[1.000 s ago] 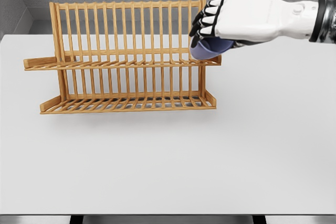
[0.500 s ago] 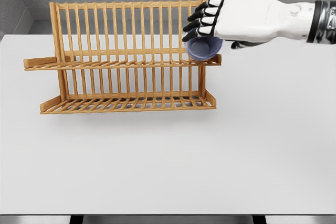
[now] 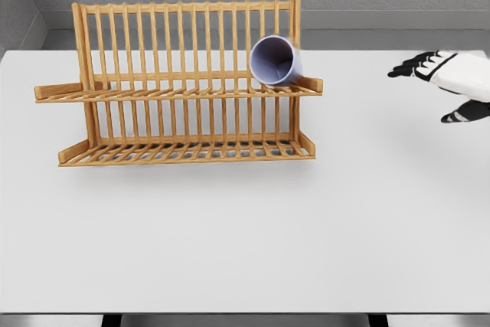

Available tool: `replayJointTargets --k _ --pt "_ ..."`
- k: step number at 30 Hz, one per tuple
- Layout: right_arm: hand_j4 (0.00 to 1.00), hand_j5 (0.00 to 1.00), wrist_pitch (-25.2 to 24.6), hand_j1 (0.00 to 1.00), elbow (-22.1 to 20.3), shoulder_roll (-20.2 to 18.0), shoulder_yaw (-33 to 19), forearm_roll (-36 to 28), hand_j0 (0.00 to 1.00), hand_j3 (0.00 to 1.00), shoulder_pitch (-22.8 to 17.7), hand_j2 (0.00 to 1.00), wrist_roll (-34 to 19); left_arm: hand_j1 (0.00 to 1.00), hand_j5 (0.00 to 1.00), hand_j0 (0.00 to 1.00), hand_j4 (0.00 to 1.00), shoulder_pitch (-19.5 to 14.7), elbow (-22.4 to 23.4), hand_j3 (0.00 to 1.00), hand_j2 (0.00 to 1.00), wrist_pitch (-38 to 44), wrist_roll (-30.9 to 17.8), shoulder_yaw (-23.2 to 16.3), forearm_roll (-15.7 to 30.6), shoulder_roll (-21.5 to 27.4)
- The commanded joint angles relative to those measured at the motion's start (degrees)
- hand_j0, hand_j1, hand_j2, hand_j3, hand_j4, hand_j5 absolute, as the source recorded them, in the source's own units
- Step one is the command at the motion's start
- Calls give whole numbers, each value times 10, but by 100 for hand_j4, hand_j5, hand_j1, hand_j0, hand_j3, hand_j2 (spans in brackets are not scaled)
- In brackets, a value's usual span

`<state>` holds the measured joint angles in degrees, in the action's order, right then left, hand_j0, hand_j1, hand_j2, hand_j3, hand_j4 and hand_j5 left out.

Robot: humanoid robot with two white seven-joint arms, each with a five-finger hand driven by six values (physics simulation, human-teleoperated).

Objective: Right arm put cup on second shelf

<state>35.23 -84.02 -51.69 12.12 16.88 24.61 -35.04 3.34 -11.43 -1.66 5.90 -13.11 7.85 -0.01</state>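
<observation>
A lavender cup (image 3: 276,60) lies tipped on its side on the upper shelf of the wooden dish rack (image 3: 180,86), near the shelf's right end, its mouth facing toward the camera and left. My right hand (image 3: 444,82) is far off to the right, near the picture's edge, fingers spread and holding nothing. It is well apart from the cup and the rack. The left arm is out of sight.
The rack stands at the back left of the white table (image 3: 245,227). A grey wall runs behind the table. The table's front edge lies near the bottom of the view.
The right hand let go of the cup and pulled away to the right. The cup now lies on the upper shelf, tipped more toward the camera than before.
</observation>
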Motion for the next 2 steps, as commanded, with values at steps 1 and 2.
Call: replayJointTargets --k 1,2 --pt "100 100 -2 100 10 17 -6 -3 100 100 -3 100 0 100 100 100 100 0 0 100 100 0 0 0 0 0" --pt "100 100 -2 100 8 26 -6 -3 100 100 -4 100 0 100 100 100 100 0 0 100 100 0 0 -1 0 0"
